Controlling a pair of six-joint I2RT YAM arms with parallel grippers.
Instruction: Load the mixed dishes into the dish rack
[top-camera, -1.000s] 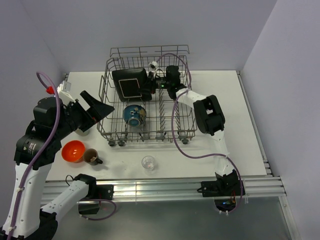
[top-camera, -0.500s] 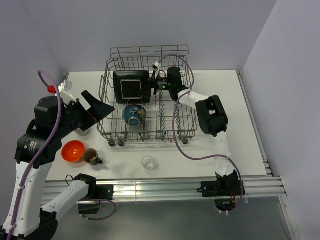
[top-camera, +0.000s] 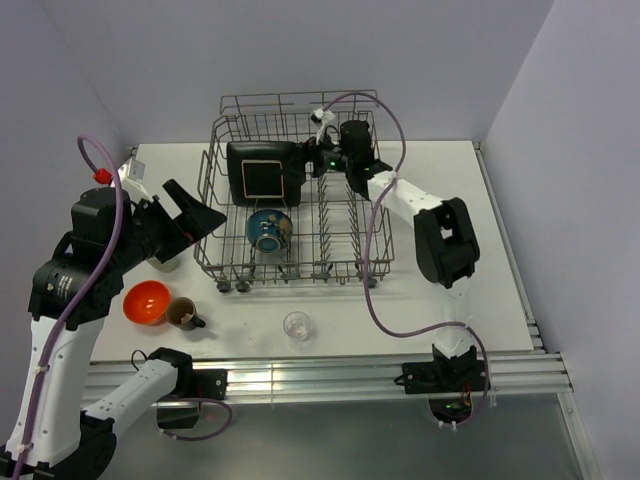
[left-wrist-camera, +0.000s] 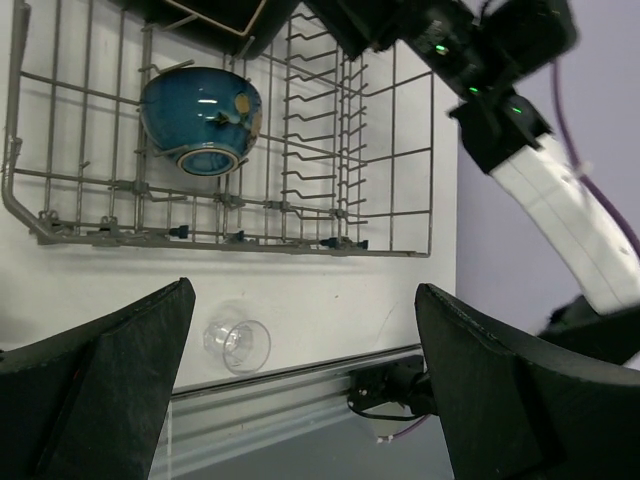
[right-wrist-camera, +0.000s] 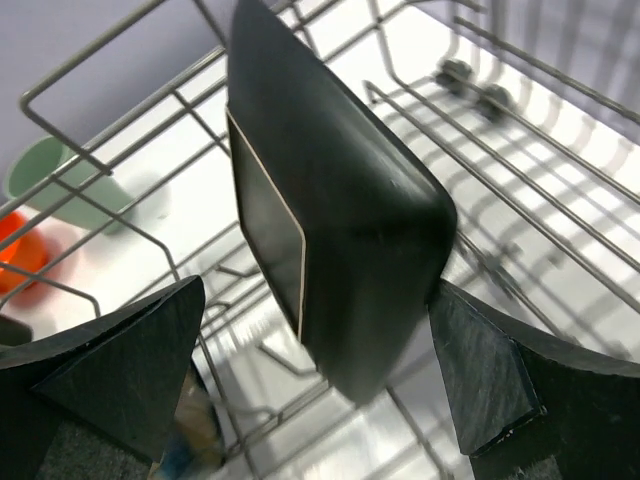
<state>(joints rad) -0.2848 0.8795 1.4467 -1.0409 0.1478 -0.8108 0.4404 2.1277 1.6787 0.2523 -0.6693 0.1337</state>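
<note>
Right gripper (right-wrist-camera: 315, 300) is spread wide around the black square plate (right-wrist-camera: 350, 200) in the dish rack (top-camera: 300, 268); my left gripper (left-wrist-camera: 302, 290) is spread too, empty.

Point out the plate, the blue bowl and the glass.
plate (top-camera: 263, 178), top view, on its pale centre.
blue bowl (left-wrist-camera: 195, 105), left wrist view, on its outer wall.
glass (left-wrist-camera: 238, 344), left wrist view, on its middle.

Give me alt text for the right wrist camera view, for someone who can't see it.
A black square plate stands on edge in the wire dish rack, framed by the open right tool. Beyond the rack's wires at left sit a pale green cup and part of an orange bowl.
</note>
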